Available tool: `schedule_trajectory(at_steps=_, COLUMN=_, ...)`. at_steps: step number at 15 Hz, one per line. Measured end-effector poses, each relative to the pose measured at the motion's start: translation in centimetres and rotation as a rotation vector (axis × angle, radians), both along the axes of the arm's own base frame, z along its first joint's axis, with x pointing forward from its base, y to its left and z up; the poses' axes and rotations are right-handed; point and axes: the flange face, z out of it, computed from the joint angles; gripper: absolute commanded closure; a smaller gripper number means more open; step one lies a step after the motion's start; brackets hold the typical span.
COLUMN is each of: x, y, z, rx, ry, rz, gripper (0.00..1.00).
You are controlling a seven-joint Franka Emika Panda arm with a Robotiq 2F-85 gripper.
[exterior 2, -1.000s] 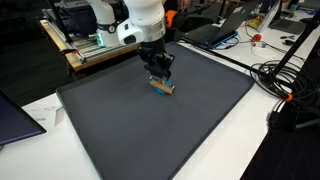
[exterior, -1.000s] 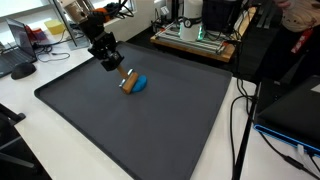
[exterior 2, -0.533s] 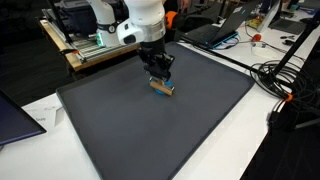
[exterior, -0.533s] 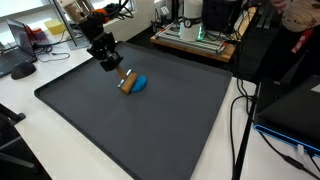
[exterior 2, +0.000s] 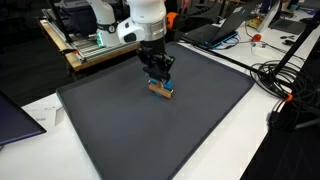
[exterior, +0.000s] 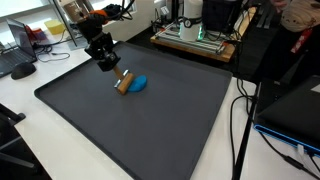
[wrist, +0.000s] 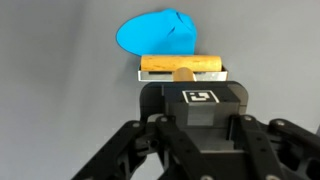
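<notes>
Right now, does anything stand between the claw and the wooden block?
Nothing visible does. The claw is holding the wooden block, and no other thing shows between them. The blue object lies beyond the block, on its far side in the wrist view.

The white tabletop (exterior 2: 80, 150) is covered by a dark grey rectangular mat (exterior 2: 170, 130); a blue rounded lump (exterior: 138, 83) is laid there.

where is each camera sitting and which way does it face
Exterior view: beside the black mat, looking down across it; arm and gripper at its far side.
Exterior view: raised, facing the arm across the mat; arm and gripper show.
Wrist view: on the wrist, looking down at wooden block and blue object; gripper body shows.
Shared: all show the wooden block.
</notes>
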Motion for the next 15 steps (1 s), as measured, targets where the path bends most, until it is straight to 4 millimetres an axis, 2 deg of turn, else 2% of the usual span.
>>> schedule_trajectory(at_steps=2, x=0.4, y=-0.2, z=0.2, rx=-0.054, ry=-0.02, rz=0.009, gripper=0.78)
schedule_trajectory(at_steps=6, x=1.0, y=-2.4, z=0.5, rx=-0.189, ry=-0.078, rz=0.024, gripper=0.78)
schedule_trajectory(at_steps=9, x=1.3, y=-3.2, z=0.5, rx=-0.235, ry=-0.096, rz=0.03, gripper=0.78)
schedule_trajectory(at_steps=15, x=1.6, y=-1.8, z=0.6, rx=-0.292, ry=-0.084, rz=0.031, gripper=0.78)
